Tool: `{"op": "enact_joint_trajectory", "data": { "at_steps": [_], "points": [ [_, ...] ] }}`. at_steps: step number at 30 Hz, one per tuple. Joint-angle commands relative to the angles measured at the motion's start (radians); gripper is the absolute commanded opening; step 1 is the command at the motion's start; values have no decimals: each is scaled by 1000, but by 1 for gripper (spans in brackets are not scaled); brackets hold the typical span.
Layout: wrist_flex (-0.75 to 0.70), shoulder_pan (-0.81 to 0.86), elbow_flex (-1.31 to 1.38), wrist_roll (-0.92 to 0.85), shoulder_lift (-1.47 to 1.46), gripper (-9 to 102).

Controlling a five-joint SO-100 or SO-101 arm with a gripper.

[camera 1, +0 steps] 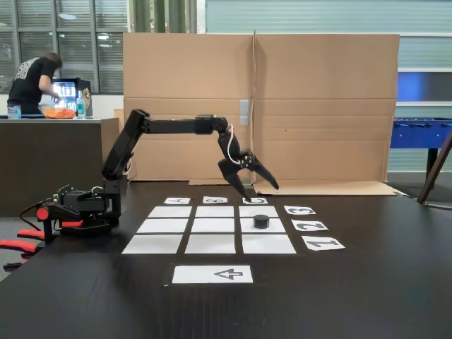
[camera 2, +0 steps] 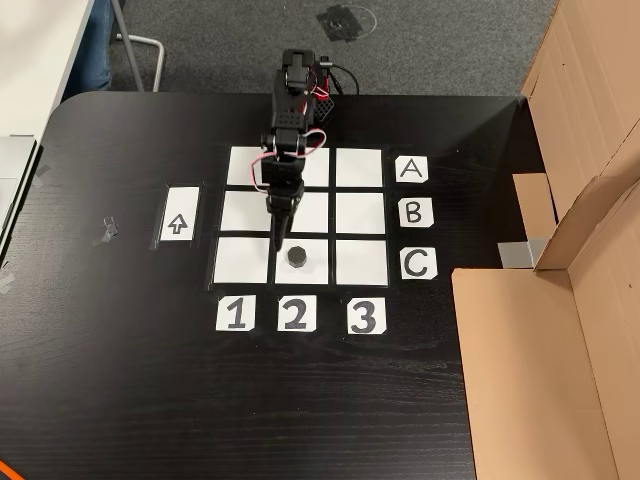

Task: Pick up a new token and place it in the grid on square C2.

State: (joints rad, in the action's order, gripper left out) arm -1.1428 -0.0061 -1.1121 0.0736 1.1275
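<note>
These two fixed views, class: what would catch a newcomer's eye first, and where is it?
The white grid of nine paper cells stands out on the black table, with letter labels on one side and number labels on another. A small black token sits alone on square C2. The arm's gripper hangs above it, jaws spread, holding nothing.

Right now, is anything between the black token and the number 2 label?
No. In the top-down fixed view, only bare white paper and dark table separate the token from the 2 label.
</note>
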Motion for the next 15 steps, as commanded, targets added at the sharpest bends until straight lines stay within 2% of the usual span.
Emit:
{"op": "enact_joint_trajectory", "data": {
  "at_steps": [1,7,15],
  "points": [
    [57,31,-80,-18,167,34],
    [123,103,-235,-51,368,34],
    [181,288,-413,-106,664,34]
  ]
}}
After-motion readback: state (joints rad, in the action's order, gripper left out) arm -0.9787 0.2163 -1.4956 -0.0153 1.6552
